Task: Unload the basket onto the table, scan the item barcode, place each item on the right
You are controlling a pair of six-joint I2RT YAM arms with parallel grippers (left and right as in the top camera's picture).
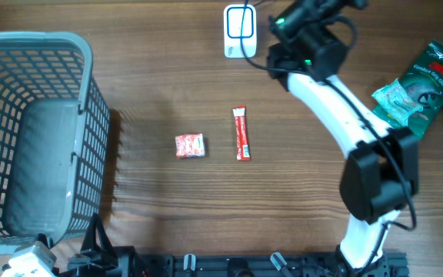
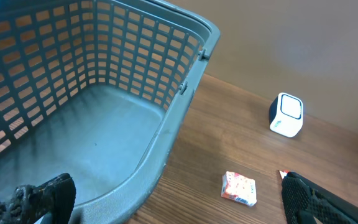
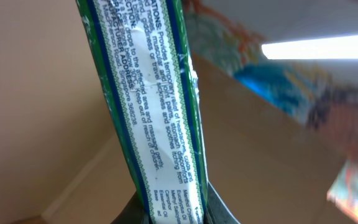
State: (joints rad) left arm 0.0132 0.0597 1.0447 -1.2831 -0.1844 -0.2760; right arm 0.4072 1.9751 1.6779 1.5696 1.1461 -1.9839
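My right end effector (image 3: 176, 214) is clenched on a narrow green-edged pack (image 3: 160, 106). In the right wrist view the pack rises from the bottom centre of the frame to the top, leaning left, with a white panel of small print facing the camera; I see no barcode on that face. My fingers (image 3: 219, 214) press on its lower end from both sides. In the overhead view that arm reaches to the upper centre of the frame, ending just right of the white and blue scanner (image 1: 239, 31), which sits on the wooden surface (image 1: 298, 192).

My left end effector (image 2: 176, 186) is released, jaws spread wide, its black fingertips (image 2: 48, 196) in the bottom corners of the left wrist view, above the near corner of the grey basket (image 1: 83, 54) at the left of the overhead frame.

A small red and white packet (image 1: 190, 145) and a red stick sachet (image 1: 241, 133) lie near each other at the centre of the surface. Green pouches (image 1: 425, 73) lie at the right edge.
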